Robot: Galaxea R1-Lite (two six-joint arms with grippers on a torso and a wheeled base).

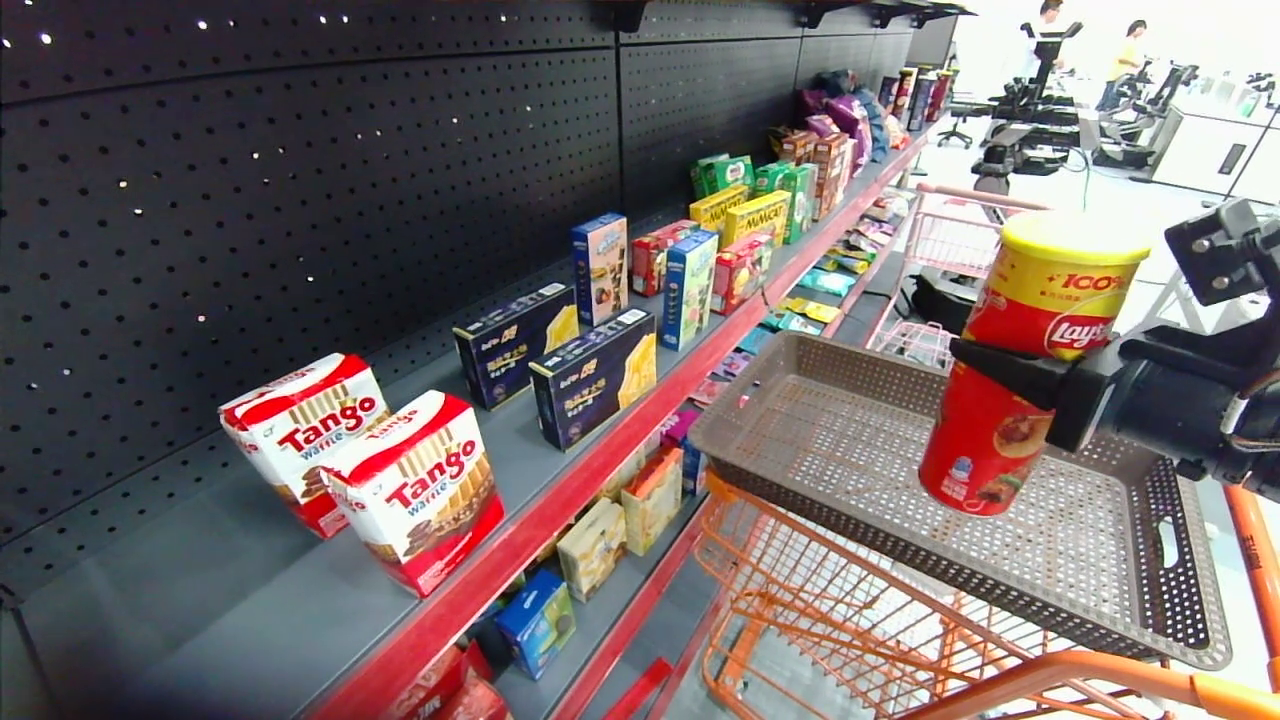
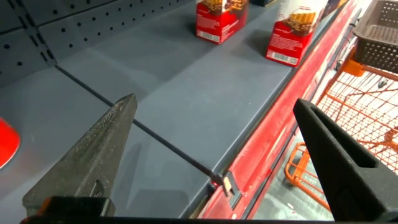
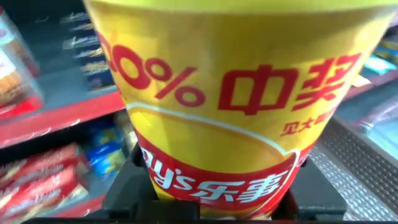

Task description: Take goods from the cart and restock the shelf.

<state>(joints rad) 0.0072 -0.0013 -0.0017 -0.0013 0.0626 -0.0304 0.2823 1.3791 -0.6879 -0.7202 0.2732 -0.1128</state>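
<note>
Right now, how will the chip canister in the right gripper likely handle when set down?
Tall and narrow, the chip canister probably tips easily. Its round wall suggests it rolls if it falls. The right gripper clamps it mid-body with no visible denting, so likely fairly stiff.

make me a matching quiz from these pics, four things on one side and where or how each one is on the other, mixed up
Things:
1 chip can
2 wafer packs
3 tray
4 left gripper

Places or states:
a jaws open, above the shelf
b on top of the cart
c clamped in the right gripper
d standing on the shelf

Pairs: 1-c, 2-d, 3-b, 4-a
</note>
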